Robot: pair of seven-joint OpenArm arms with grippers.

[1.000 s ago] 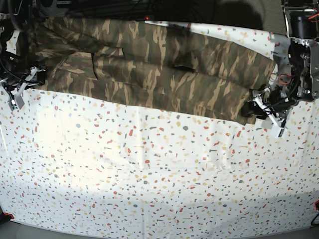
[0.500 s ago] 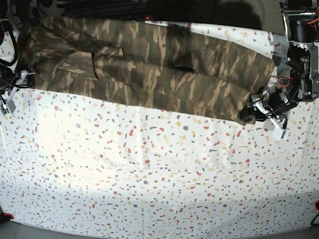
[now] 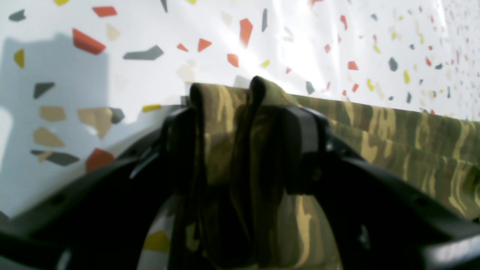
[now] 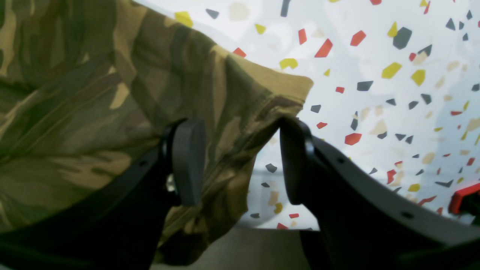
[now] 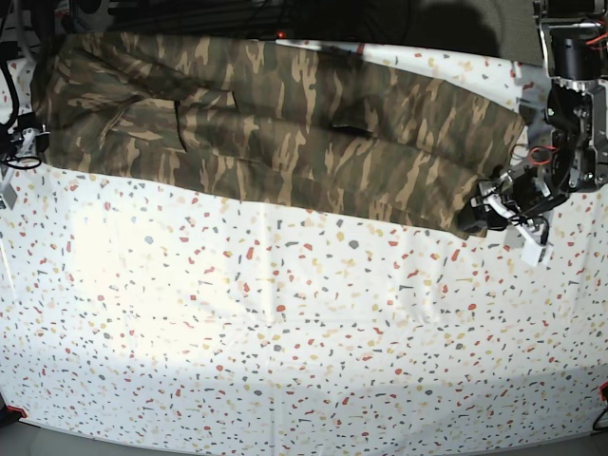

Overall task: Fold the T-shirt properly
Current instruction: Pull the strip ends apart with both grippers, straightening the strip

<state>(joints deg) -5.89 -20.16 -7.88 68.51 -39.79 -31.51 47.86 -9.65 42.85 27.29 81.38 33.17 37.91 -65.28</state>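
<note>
The camouflage T-shirt (image 5: pixel 285 123) lies as a long band across the back of the speckled table (image 5: pixel 285 332). At its right end my left gripper (image 5: pixel 489 211) is half open around a bunched corner. The left wrist view shows folds of T-shirt (image 3: pixel 393 135) filling the left gripper (image 3: pixel 243 150) from pad to pad. My right gripper (image 5: pixel 27 144) sits at the shirt's left end. In the right wrist view the T-shirt (image 4: pixel 75 93) drapes over one finger (image 4: pixel 187 161) and touches the tip of the other. The right gripper (image 4: pixel 242 165) is open, with a gap beside the cloth.
The left arm's body (image 5: pixel 575 104) stands at the table's right edge, with dark cables along the back. Red clamps (image 5: pixel 603 391) sit at the front corners. Grey floor (image 4: pixel 225 247) shows past the table edge under my right gripper.
My right gripper has moved left toward the table edge, and the shirt's left end has shifted left with it. The left gripper has barely moved.
</note>
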